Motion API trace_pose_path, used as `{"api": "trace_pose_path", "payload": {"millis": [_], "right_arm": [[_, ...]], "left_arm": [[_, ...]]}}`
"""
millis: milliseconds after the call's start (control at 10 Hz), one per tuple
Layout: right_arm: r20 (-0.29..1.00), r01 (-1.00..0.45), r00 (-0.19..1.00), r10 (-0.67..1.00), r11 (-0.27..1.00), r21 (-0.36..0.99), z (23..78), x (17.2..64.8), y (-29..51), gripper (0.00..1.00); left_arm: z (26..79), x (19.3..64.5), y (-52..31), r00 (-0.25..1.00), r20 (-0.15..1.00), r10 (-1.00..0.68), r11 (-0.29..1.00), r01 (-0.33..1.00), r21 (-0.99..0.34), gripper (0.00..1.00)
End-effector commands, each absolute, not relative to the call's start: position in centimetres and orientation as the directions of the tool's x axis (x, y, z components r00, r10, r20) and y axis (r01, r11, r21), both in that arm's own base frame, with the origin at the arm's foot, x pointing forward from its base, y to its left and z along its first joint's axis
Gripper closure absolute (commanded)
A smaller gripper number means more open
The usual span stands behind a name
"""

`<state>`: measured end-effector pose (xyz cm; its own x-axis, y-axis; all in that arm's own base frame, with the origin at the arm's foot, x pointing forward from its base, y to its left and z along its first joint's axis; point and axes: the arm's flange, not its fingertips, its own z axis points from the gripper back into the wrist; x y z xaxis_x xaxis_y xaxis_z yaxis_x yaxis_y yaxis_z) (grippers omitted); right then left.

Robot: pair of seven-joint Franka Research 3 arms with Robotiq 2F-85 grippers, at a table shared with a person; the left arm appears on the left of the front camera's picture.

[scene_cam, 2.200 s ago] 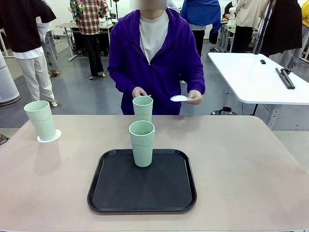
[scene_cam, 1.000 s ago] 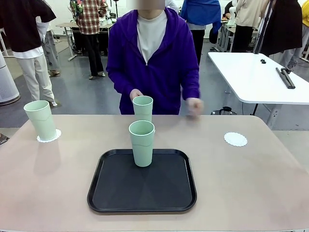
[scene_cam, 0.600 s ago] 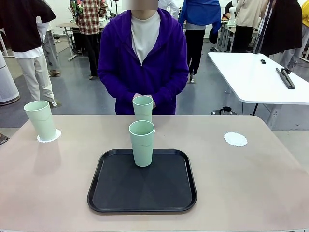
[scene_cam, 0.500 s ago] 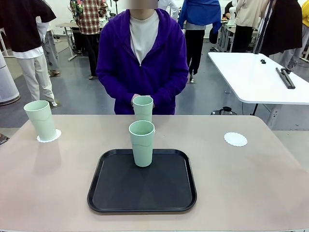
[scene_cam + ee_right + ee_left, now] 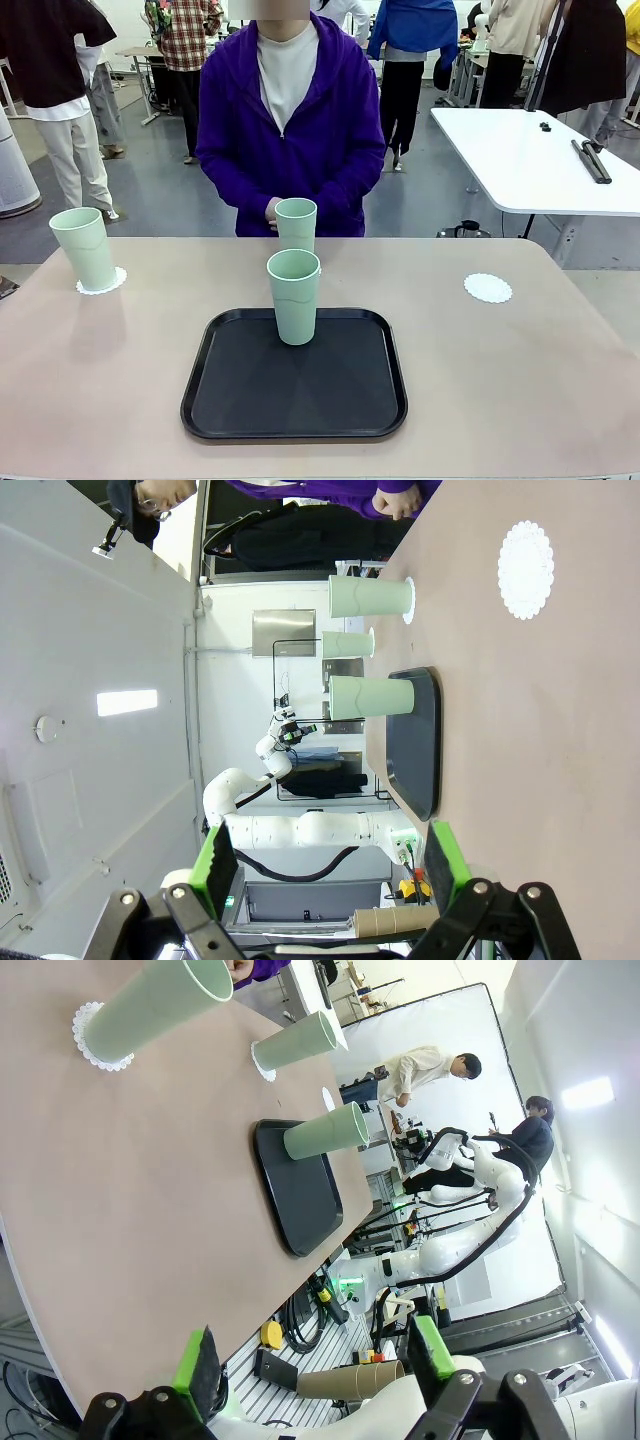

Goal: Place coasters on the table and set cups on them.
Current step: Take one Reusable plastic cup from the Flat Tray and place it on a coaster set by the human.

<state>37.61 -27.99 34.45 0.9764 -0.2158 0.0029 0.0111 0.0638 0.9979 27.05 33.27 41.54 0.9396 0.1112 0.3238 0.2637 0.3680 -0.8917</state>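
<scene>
Three cups stand upright. The left cup (image 5: 83, 248) sits on a coaster (image 5: 112, 281) near the table's left edge. The far cup (image 5: 296, 224) sits on a second coaster (image 5: 262, 1062), just in front of the person's hands (image 5: 272, 210). The last cup (image 5: 294, 296) stands at the far end of the black tray (image 5: 294, 400). The third coaster (image 5: 488, 288) lies bare on the table (image 5: 520, 380), well apart to the right. Left gripper (image 5: 313, 1355) and right gripper (image 5: 332, 860): jaws apart, nothing between them, neither touching anything.

Step outstanding, as judged: move the tray cup onto the bare coaster.

Hazards:
- The cup is tall, tapered and probably light. A grip high on its wall, or a knock against the tray's raised rim, may tip it.
- An off-centre set-down may leave the base overhanging the scalloped edge, or push the thin disc aside.
- A reach across the middle may strike the far cup or the person's hands close behind it.
</scene>
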Motion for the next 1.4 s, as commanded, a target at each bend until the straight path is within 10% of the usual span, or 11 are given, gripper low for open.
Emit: {"api": "trace_pose_path", "payload": {"millis": [0, 800, 1300], "right_arm": [[0.003, 0.01, 0.977, -0.214, 0.06, 0.998, 34.5, 37.6, -28.0, 0.0], [0.46, -0.489, 0.865, 0.199, 0.54, 0.685, 52.9, 36.2, -7.9, 0.0], [0.473, -0.832, 0.555, 0.684, 0.465, 0.303, 51.3, 27.9, 7.6, 0.0]], "left_arm": [[41.6, 26.9, 33.3, 0.939, 0.324, 0.114, 0.363, 0.264, -0.894, 0.0], [41.6, 26.9, 33.3, 0.939, 0.324, 0.114, 0.363, 0.264, -0.894, 0.0], [41.6, 26.9, 33.3, 0.939, 0.324, 0.114, 0.363, 0.264, -0.894, 0.0]]}}
